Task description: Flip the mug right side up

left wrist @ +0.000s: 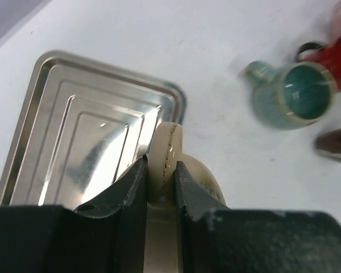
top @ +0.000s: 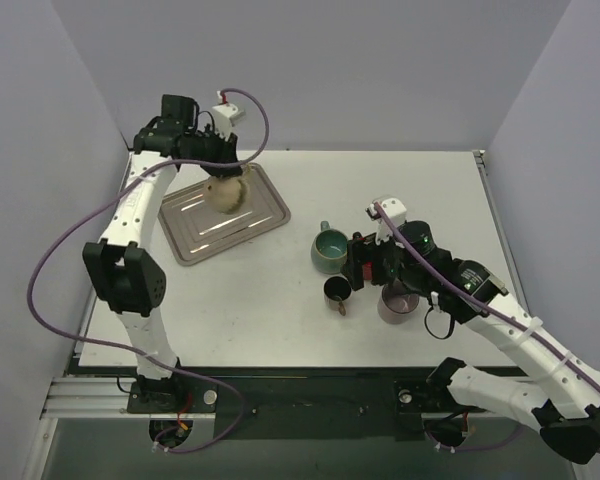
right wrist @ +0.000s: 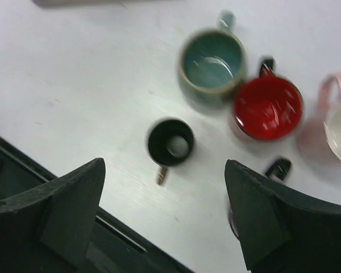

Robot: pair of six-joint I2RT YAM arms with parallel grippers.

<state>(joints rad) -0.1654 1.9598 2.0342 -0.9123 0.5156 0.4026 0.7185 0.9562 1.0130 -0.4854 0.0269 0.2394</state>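
L gripper [left wrist: 160, 165] is clenched on the handle [left wrist: 166, 142] of the cream mug [top: 226, 193], which sits over the metal tray [top: 265, 218] at far left of the table [top: 400, 180]. Mug body is directly below the fingers, but can't tell which way its mouth faces. R gripper [right wrist: 165, 166] hangs spread wide & empty above the small black cup [right wrist: 170, 143] at near right, well apart, so IMO the turn is the L arm's.

We read no words, numbers, brand marks or signs in any view. The cream mug [top: 225, 193], the metal tray [top: 195, 235], the teal mug [top: 330, 250] and the red mug [right wrist: 267, 108] carry no lettering we can make out.
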